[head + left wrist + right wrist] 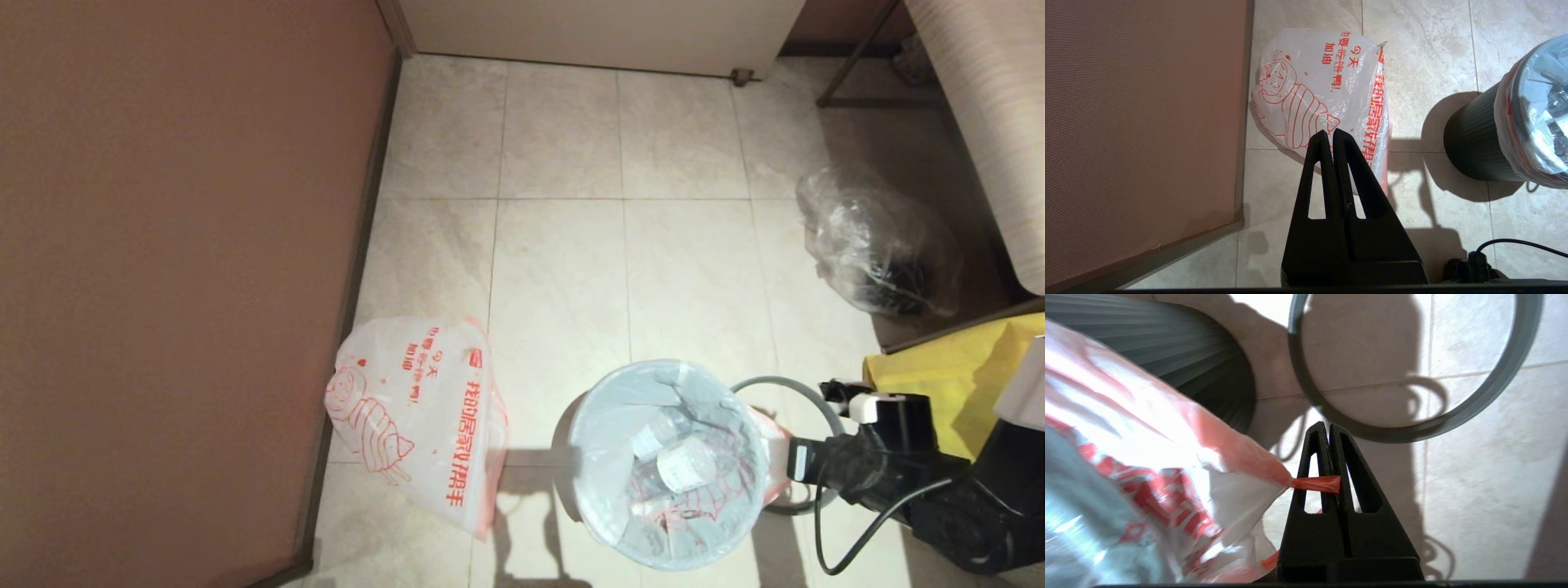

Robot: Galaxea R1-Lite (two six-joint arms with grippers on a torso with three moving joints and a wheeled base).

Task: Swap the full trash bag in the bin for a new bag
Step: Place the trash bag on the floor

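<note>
The job is in its early stage. The full trash bag [678, 465], white with red print and holding clear bottles, sits inside the black bin [1474, 139] at the near centre of the tiled floor, its mouth folded over the bin's top. The grey ring rim [1412, 428] is already off and lies flat on the floor just right of the bin, so the bag is free to come out.

The right gripper [1327, 428] is at the bin's right side with its jaws closed on a red handle strip [1316, 484] of the full bag, the plastic drawn taut toward it. The bag has not visibly left the bin.

The new bag [416, 416] lies flat on the floor to the left of the bin, near the brown wall [180, 269], untouched. The left gripper [1329, 136] hangs above it, jaws pressed together and holding nothing.

Left to do, as I judge it: lift the full bag out and set it aside, fit the new bag, and replace the ring.
</note>
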